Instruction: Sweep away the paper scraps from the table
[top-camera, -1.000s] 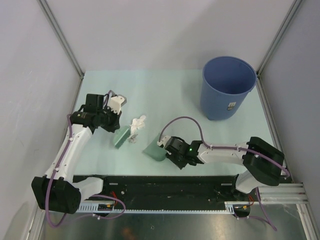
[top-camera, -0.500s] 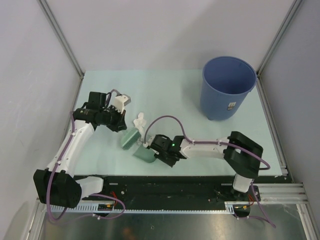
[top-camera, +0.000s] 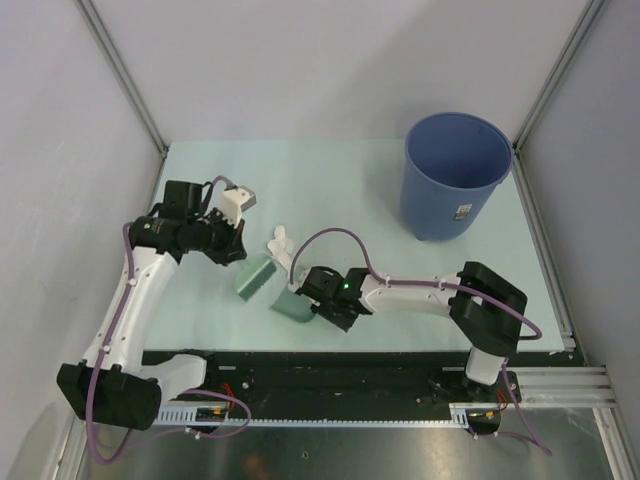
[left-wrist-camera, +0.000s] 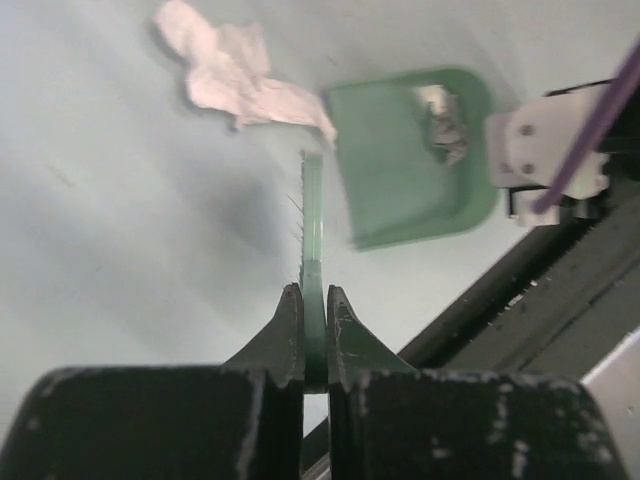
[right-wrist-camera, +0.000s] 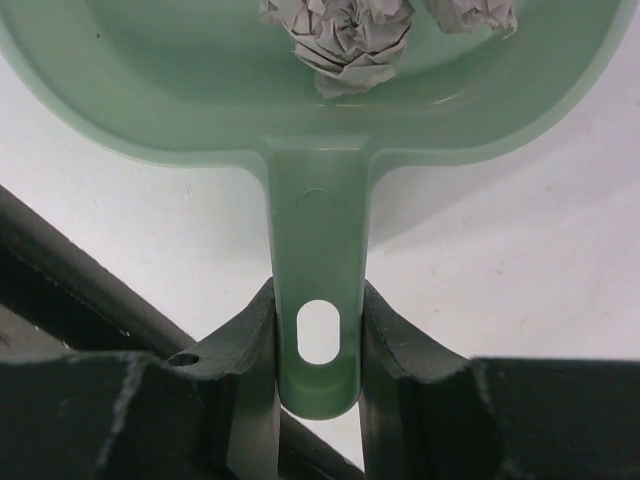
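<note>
— What encloses the table?
— Plain grey walls at nine, twelve and three o'clock, with aluminium posts slanting at the far corners.
— And the light?
— Soft, even. A brushed metal sheet lies at six o'clock.

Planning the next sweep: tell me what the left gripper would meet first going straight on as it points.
The left gripper holds the brush, tip leading. Just ahead lies the white paper scrap by the mouth of the dustpan; probably that first, though depth is unclear.
</note>
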